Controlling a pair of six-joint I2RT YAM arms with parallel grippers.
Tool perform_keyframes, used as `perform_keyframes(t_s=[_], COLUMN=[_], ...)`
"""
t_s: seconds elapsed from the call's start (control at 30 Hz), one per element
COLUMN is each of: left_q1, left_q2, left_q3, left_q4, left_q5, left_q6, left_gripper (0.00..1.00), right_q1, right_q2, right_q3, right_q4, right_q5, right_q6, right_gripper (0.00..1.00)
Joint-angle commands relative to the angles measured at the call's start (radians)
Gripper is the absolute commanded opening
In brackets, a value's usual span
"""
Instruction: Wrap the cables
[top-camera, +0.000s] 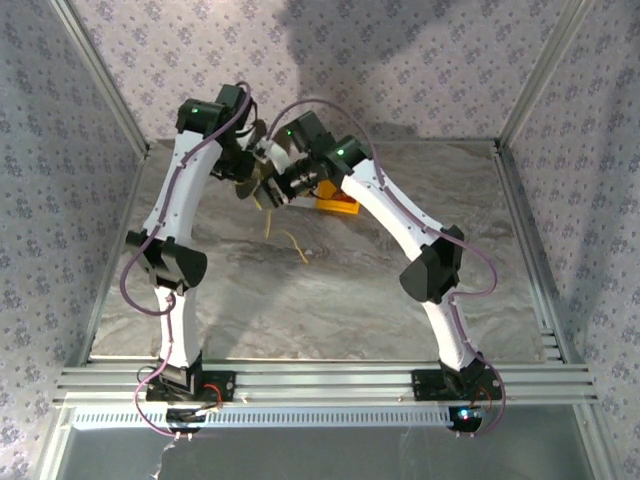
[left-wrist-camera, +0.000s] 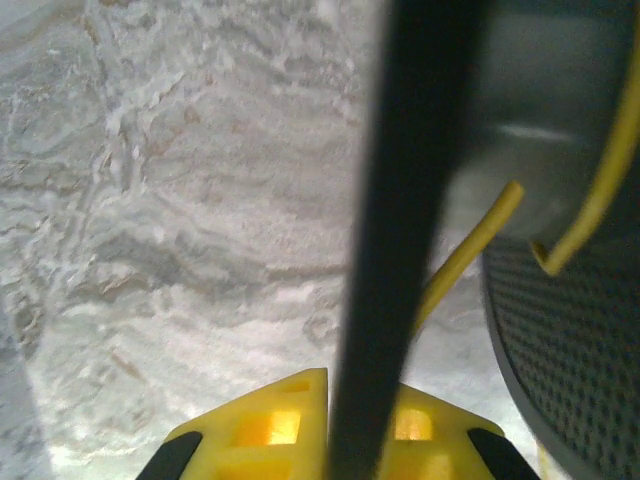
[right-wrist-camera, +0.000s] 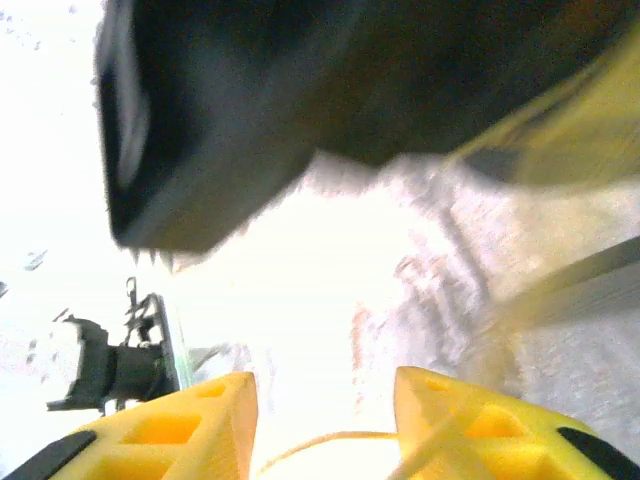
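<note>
- Here, both arms reach to the far middle of the marbled desk (top-camera: 300, 310), with their wrists nearly meeting.
- Left tool (left-wrist-camera: 355, 385): its yellow fingers sit on either side of the thin flange of a dark grey spool (left-wrist-camera: 400, 200) and are closed on it. The flange runs upright through the left wrist view.
- The spool body bulks at the right of that view, smooth grey at the top with a dotted, textured face lower down.
- Yellow cord (left-wrist-camera: 470, 250): one loose end pokes out from behind the flange, just beside the spool. A second strand curves down the spool's right side and hooks at its tip.
- In the top view, the cord hangs down from between the two tools and trails onto the desk just in front of them in a small loose squiggle.
- Right tool (right-wrist-camera: 325, 380): its yellow fingers (right-wrist-camera: 170, 430) stand apart with bright desk showing in the gap, so it is open. A thin, blurred strand of cord crosses low between them and over the right-hand finger.
- A dark, blurred mass sits across the top of the right wrist view, above the fingers; I cannot tell what it is.
- An orange-yellow item (top-camera: 337, 206) lies on the desk just beside the right tool, too small to name.
</note>
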Motion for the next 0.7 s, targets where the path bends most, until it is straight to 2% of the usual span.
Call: perform_keyframes(t_s=[0.0, 0.1, 0.23, 0.47, 0.6, 0.67], left_q1=[0.044, 0.069, 0.087, 0.096, 0.095, 0.096], left_q2=[-0.117, -0.181, -0.263, -0.358, -0.426, -0.449], left_q3=[-0.035, -0.1, -0.174, -0.237, -0.309, -0.33], left_q4=[0.232, 0.295, 0.368, 0.436, 0.499, 0.517], left_q5=[0.058, 0.096, 0.116, 0.069, 0.034, 0.027], left_q6=[-0.088, -0.105, -0.107, -0.058, -0.025, -0.022], left_gripper=[0.0, 0.0, 0.0, 0.0, 0.0, 0.0], right_q1=[0.037, 0.03, 0.011, -0.053, -0.162, -0.247], right_q2=[-0.093, -0.147, -0.233, -0.453, -0.642, -0.719], right_q3=[-0.095, -0.182, -0.305, -0.564, -0.742, -0.81], right_q4=[-0.004, 0.033, 0.088, 0.197, 0.28, 0.317], right_q5=[-0.084, -0.083, -0.077, -0.104, -0.105, -0.12], right_q6=[-0.008, -0.001, 0.01, 0.046, 0.111, 0.153], right_gripper=[0.54, 0.65, 0.73, 0.86, 0.98, 1.0])
